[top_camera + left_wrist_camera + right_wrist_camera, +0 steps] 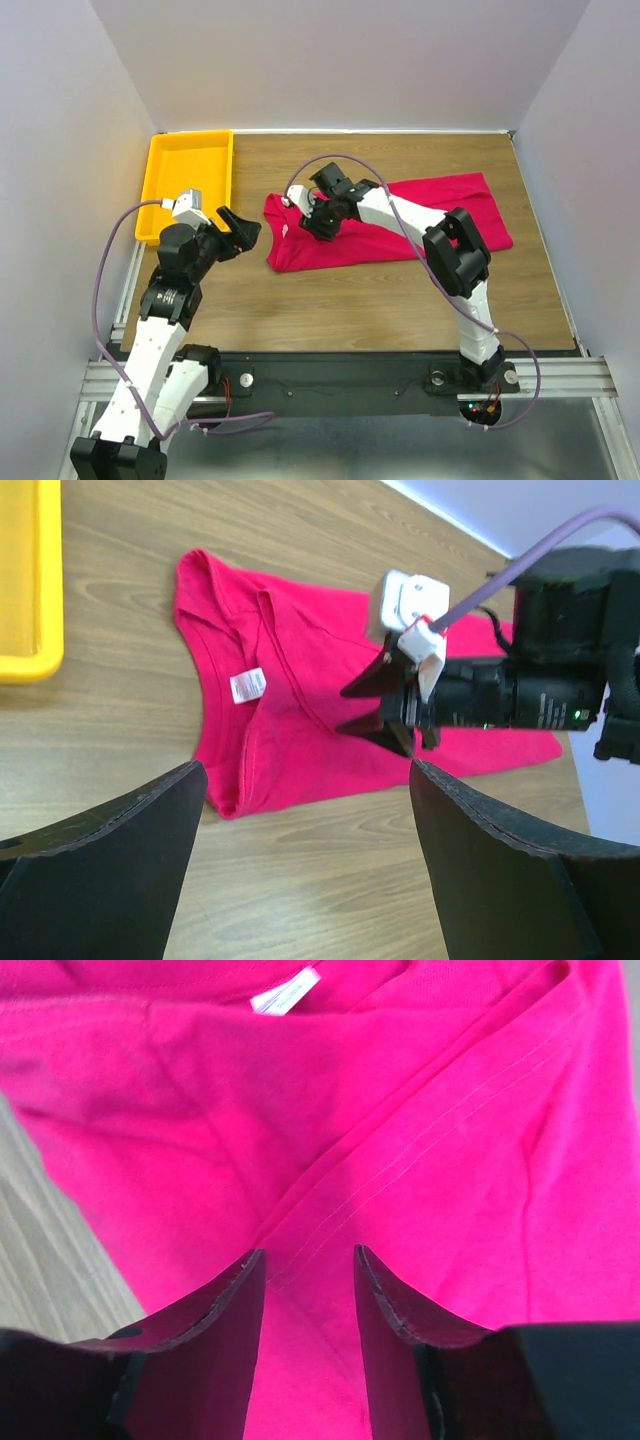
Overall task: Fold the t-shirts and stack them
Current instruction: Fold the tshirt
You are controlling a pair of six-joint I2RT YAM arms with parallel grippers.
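Left arm (150, 345) and right arm (395, 212): white shells, black joints, purple cables (96, 300), black wedge-shaped jaws.

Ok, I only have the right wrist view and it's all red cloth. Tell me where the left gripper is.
Observer: The left gripper hangs open over the bare table, just left of the collar end of the t-shirt, not touching it.
Operator: Now give me the shirt's layout.
Observer: It lies as one long band across the table, collar end to the left, with your right gripper above that end.
Operator: And say where the tray is.
Observer: The yellow tray sits in the far left corner, apart from the shirt.
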